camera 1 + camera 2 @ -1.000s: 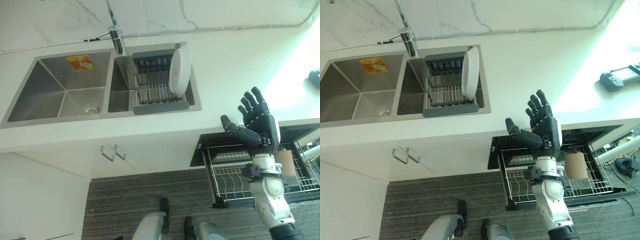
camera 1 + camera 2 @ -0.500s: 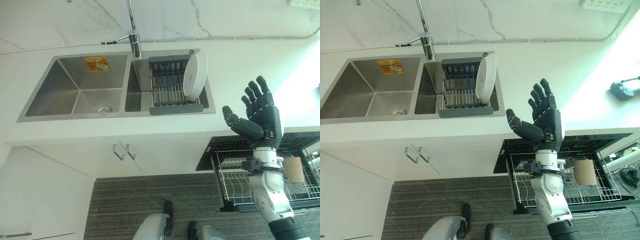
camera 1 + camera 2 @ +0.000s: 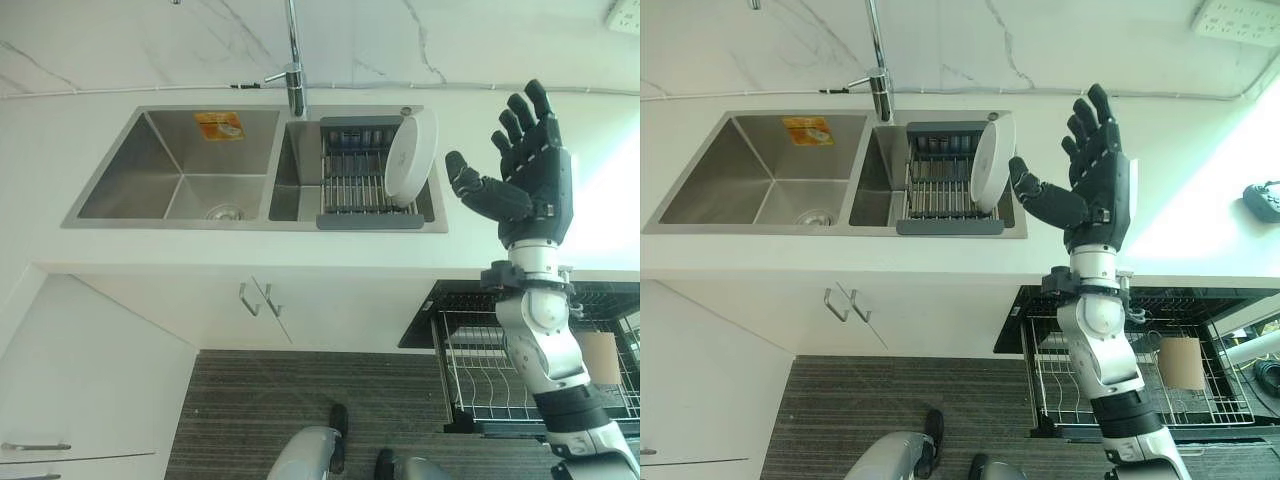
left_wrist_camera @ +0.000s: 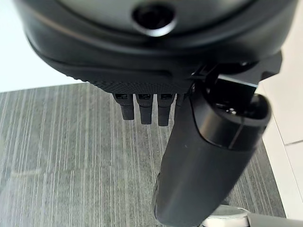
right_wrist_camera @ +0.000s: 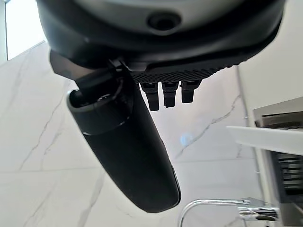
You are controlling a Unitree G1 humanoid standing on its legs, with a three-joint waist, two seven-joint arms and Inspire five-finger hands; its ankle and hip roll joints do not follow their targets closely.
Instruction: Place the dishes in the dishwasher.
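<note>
Steel makes up the double sink [image 3: 180,160] at the left of the white tabletop [image 3: 250,285], its left basin bare apart from a yellow sticker on the back wall. A tap [image 3: 293,75] rises behind the divider. In the right basin sits a grey drying rack [image 3: 365,190], and one white plate [image 3: 411,160] stands on edge against the rack's right end, leaning slightly.

Just right of the plate, the right hand [image 3: 530,170] is raised over the tabletop with its fingers [image 3: 1095,120] spread straight and the thumb angled toward the plate; it holds nothing and is not yet touching the rim. Below and to the right, the dishwasher [image 3: 1040,305] is open, its wire basket [image 3: 1140,375] pulled out over the striped floor [image 3: 300,400].

The step in hand looks like the reach for the plate. To do it well, the thumb should go on one face and the fingers on the other, near the upper rim, closing firmly before lifting straight up out of the rack's wires so the plate does not catch or slip.

The left hand [image 4: 151,80] hangs low over the floor, fingers relaxed and empty.
</note>
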